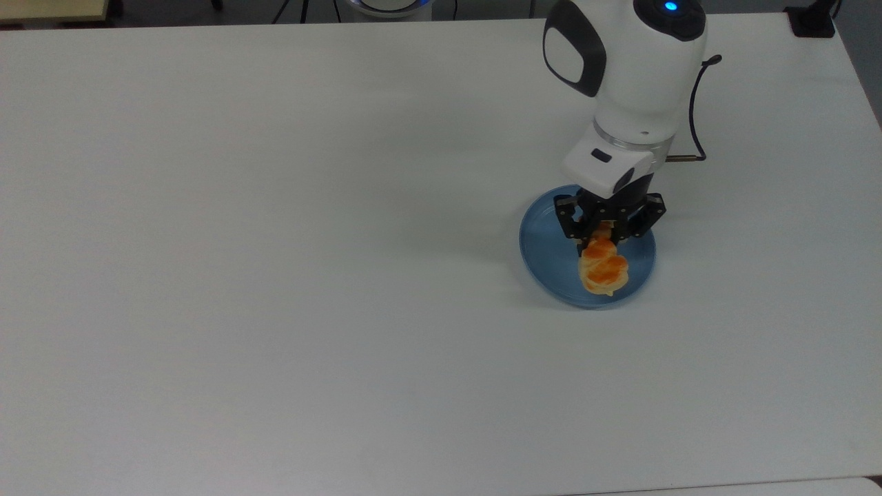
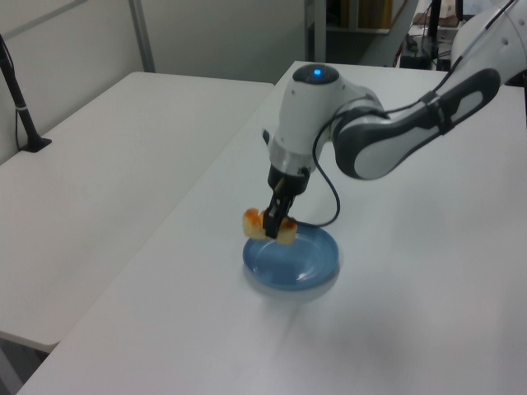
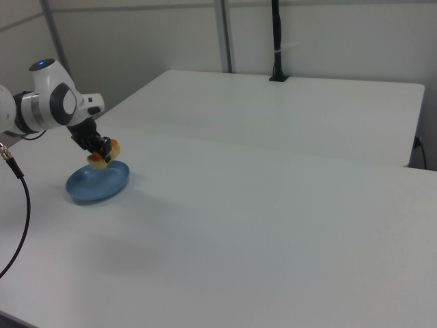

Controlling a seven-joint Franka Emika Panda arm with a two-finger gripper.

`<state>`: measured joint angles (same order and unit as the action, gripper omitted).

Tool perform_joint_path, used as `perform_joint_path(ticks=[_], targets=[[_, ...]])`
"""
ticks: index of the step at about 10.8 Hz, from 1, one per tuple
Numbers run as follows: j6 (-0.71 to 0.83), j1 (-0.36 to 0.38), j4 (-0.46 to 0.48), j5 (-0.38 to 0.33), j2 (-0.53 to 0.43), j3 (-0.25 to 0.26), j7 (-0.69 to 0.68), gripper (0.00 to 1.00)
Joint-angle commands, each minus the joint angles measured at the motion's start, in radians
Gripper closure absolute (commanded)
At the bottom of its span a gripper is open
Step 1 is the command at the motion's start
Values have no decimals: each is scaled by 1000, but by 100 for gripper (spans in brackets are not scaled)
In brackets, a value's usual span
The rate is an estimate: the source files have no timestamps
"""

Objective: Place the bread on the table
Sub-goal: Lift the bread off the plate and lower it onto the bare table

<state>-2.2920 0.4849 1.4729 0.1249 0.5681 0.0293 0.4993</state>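
You've got a big plain white matte tabletop (image 1: 275,275) to work with, so there's loads of room for the drop. The white and dark grey Panda arm (image 1: 630,76) comes in over the desk's far edge in the top view, toward the top view's right corner.

Under it sits a round, shallow blue plate (image 1: 544,255), parked nearer the far edge than the near one and well over to the top view's right.

The black two-finger gripper (image 1: 606,234) is pinching the small pale-tan braided loaf with the glossy orange-brown bumps (image 1: 605,270). The left view makes it clear that the bread (image 2: 268,224) is up in the air, lifted clear of the plate (image 2: 317,267) and hanging over its rim on the left view's left. It isn't touching the desk yet.

Handling-wise, I'd guess this thing is really light and a bit squishy, so don't clamp any harder than you need. The glaze on top looks slick. The grip sits around the middle of the loaf, so both ends stick out past the fingers and could droop or swivel if you swing fast. A hold across the narrow middle is probably the steadier one. Take it slow toward bare desk beside the plate and set it down low before letting go.
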Motion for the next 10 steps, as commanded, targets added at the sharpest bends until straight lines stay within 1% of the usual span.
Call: perform_joint_path(ticks=[1, 2, 5, 7, 8, 9, 10], targets=[[70, -69, 47, 15, -59, 14, -72, 65], [94, -106, 64, 13, -71, 14, -128, 64], [97, -242, 171, 13, -117, 12, -267, 64], [97, -330, 205, 15, -119, 12, -344, 62], [97, -366, 207, 15, -116, 12, -378, 62], [97, -397, 207, 15, -114, 12, -404, 58], [97, -413, 208, 15, -111, 12, -415, 40]])
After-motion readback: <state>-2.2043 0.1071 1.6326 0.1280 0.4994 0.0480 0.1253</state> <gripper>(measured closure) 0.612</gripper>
